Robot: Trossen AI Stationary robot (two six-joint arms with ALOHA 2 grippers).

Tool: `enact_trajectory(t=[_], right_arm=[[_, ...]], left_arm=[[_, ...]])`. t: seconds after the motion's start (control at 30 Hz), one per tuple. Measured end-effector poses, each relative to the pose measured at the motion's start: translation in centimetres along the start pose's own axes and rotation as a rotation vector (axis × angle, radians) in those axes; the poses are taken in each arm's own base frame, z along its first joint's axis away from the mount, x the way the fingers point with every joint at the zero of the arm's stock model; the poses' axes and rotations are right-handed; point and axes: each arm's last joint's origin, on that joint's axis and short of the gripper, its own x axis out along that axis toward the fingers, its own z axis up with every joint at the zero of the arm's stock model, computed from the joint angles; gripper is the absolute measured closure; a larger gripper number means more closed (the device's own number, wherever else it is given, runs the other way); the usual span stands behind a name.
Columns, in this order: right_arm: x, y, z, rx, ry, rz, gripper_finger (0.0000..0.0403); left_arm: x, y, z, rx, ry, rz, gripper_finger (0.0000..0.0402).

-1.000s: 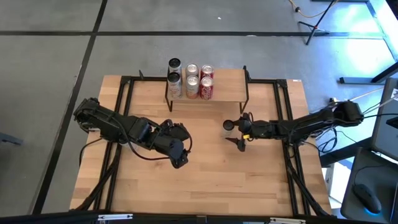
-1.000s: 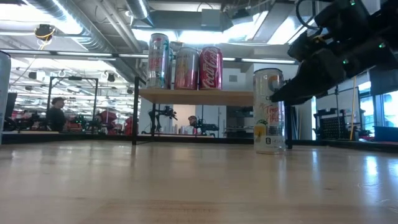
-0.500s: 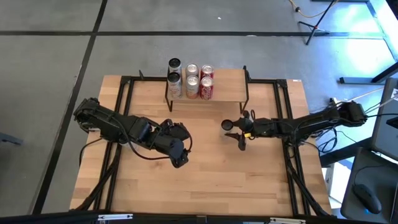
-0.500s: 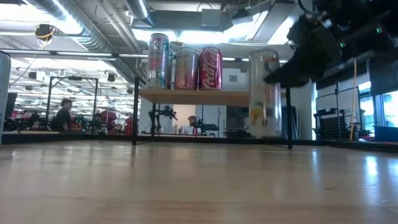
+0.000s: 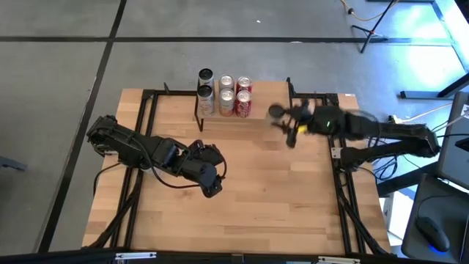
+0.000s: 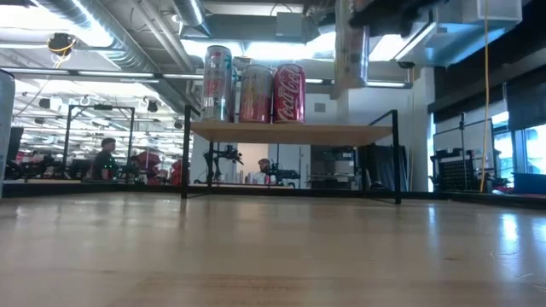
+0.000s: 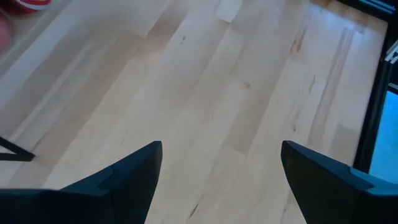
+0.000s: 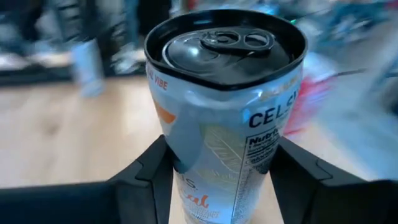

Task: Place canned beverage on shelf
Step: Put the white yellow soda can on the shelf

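Observation:
A slim silver-white beverage can [image 8: 227,106] hangs in the air with my right gripper [image 5: 283,126] shut on it, at the front edge of the shelf's right part. In the low view the can [image 6: 351,44] is higher than the shelf's plank top [image 6: 341,133]. Several cans [image 5: 226,94] stand on their bases on the shelf's left half, among them a red one [image 6: 288,92]. My left gripper [image 5: 212,188] hovers open over the table's left middle, with nothing between its fingers [image 7: 124,180]. My right gripper pinches the can's side wall [image 8: 180,155] between its two fingers [image 8: 292,171], one on each side, below the top rim. The fingers come nearly level from the table's right side, across the can. The can stands upright, top up, lifted clear of table and shelf.
The shelf's right half [image 5: 272,94] is bare plank. Black frame rails [image 5: 338,125] run along the table's left and right sides. Open tabletop [image 5: 271,198] lies toward the near edge. A person [image 6: 104,158] shows in the room beyond the table.
My right gripper has lifted the can off the table and carried it up and toward the far edge, to the front edge of the shelf's right part. The can has stayed upright and is now higher than the shelf top.

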Motion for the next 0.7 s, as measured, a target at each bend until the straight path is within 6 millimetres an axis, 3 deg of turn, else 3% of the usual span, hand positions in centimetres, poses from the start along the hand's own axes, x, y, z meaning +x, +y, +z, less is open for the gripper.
enact_trajectory(t=[0.13, 0.37, 0.53, 0.7], right_arm=[[0.6, -3.9, 1.2, 0.018, -0.014, -0.098, 0.0216], [5.0, -9.1, -0.5, 0.148, 0.020, -0.093, 0.0216], [7.8, -10.5, -1.6, 0.191, 0.029, -0.090, 0.0216], [8.9, -10.7, -2.0, 0.194, 0.020, -0.086, 0.0216]], left_arm=[[0.0, 0.0, 0.1, 0.004, -0.021, 0.019, 0.0085], [0.0, 0.1, 0.1, 0.032, -0.035, 0.034, 0.0085], [0.0, 0.2, 0.2, 0.029, -0.047, 0.046, 0.0085], [0.1, 0.2, 0.3, 0.027, -0.047, 0.047, 0.0085]])
